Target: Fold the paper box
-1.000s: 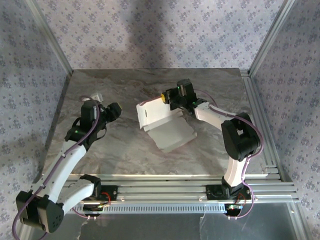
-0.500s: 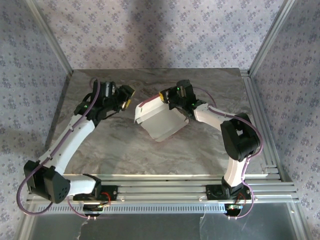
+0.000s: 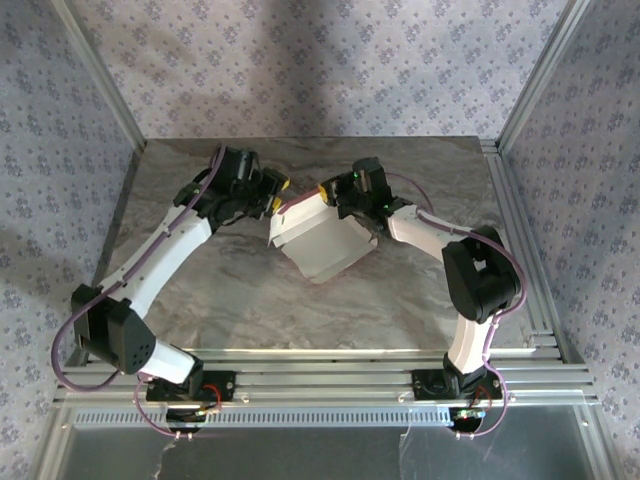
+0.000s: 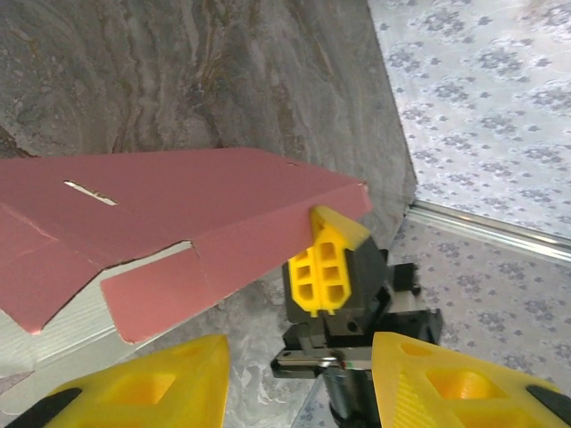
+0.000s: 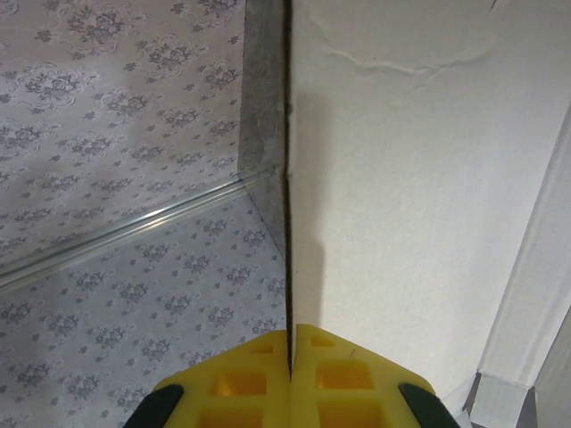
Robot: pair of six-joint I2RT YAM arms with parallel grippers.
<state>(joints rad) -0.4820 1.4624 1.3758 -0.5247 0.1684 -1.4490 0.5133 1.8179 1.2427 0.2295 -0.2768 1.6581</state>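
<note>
Task partly done, as we judge it: the paper box (image 3: 325, 245) is no flat sheet any more; it is raised over the middle of the tabletop (image 3: 220, 300), tilted, pale inside facing up in the top view; the left wrist view shows its pink outer panel (image 4: 196, 201) with one side flap hanging loose and a cut slot unused. We cannot tell whether its low corner touches the tabletop. Left to do, in our reading: square up the walls, fold in the loose flaps, tuck the tabs; nothing looks locked shut.

Right gripper (image 3: 326, 193): jaws clamped on the far upper edge of the box; the right wrist view shows the thin panel (image 5: 419, 178) pinched edge-on between the yellow fingers (image 5: 348, 374). The right arm is bent at the elbow on the right side, forearm reaching left toward the centre.

Left gripper (image 3: 278, 192): jaws apart and gripping nothing; its two yellow fingers (image 4: 134, 388) stand spread in its own view, with the box just ahead of them. The left arm is stretched far out from its base, diagonally to the far middle, wrist turned toward the box's left edge, just beside it; we see no contact.
</note>
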